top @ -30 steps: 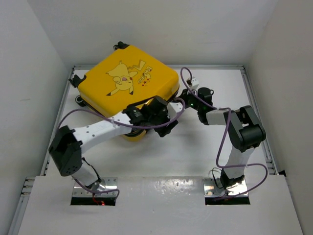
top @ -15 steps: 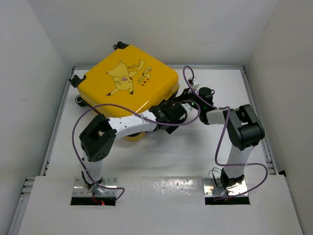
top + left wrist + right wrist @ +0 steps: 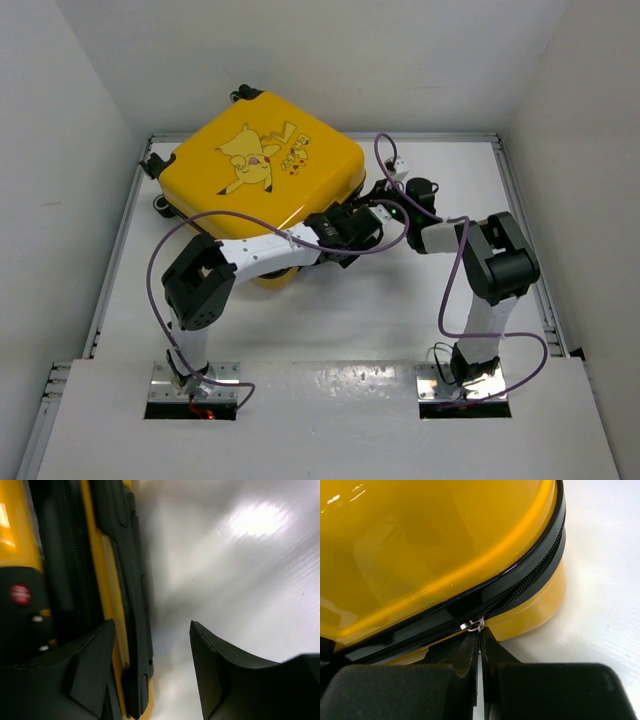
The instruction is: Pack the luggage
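The luggage [image 3: 262, 172], a yellow hard-shell suitcase with a Pikachu print, lies flat and closed at the back left of the table. My right gripper [image 3: 480, 632] is at its near right edge and is shut on the small metal zipper pull [image 3: 475, 625] on the black zipper band; the yellow shell [image 3: 420, 545] fills that view. In the top view the right gripper [image 3: 378, 207] is at the case's right corner. My left gripper [image 3: 350, 230] is just beside it, low along the same edge. It is open [image 3: 150, 652], with the case's black side trim [image 3: 131, 595] between its fingers.
The table [image 3: 400, 310] is white with a raised rail around it and white walls on three sides. The two arms' wrists are close together at the suitcase's near right corner. Purple cables loop off both arms.
My left arm has folded its elbow back and pushed its gripper right along the suitcase's near edge, next to the right gripper. The right arm and the suitcase have barely moved.
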